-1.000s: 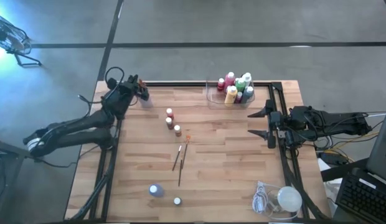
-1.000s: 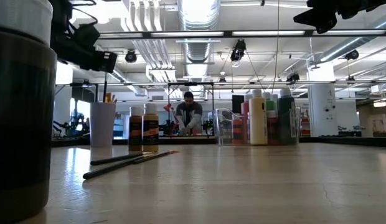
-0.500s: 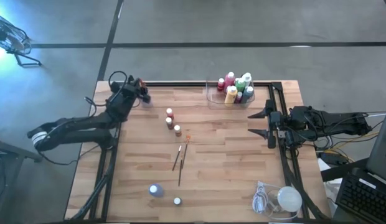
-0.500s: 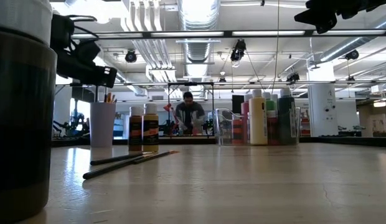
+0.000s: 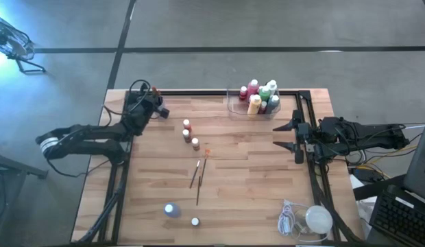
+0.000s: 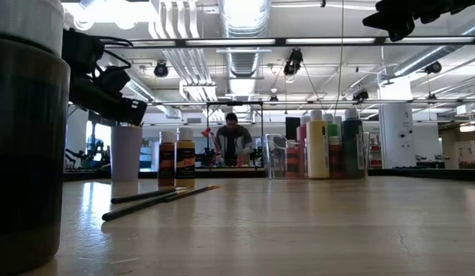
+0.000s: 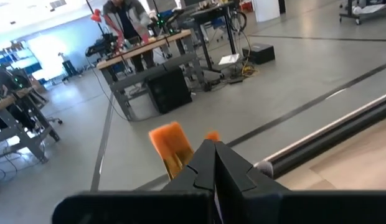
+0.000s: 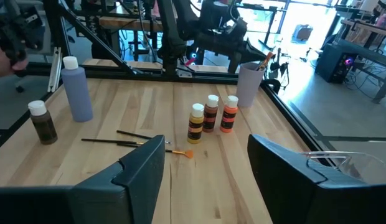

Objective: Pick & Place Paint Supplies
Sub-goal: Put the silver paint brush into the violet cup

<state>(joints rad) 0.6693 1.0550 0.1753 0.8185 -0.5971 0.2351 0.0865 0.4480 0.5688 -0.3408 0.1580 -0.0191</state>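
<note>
Left gripper (image 5: 155, 108) above purple cup (image 8: 248, 83) at bench (image 5: 247, 199) far-left corner, fingers pressed together. Right gripper (image 5: 286, 137) parked right, fingers spread. Best: release brush into cup, then move clear.

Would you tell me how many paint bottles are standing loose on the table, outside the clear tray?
5. Three stand in a row mid-table: yellow-brown bottle, brown bottle, orange bottle. Nearer the front edge stand the purple bottle and the dark bottle. None seem hidden.

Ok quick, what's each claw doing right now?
Left claw: closed, holding a paintbrush, above the purple cup.
Right claw: open, empty, waiting at the table's right edge.
</note>
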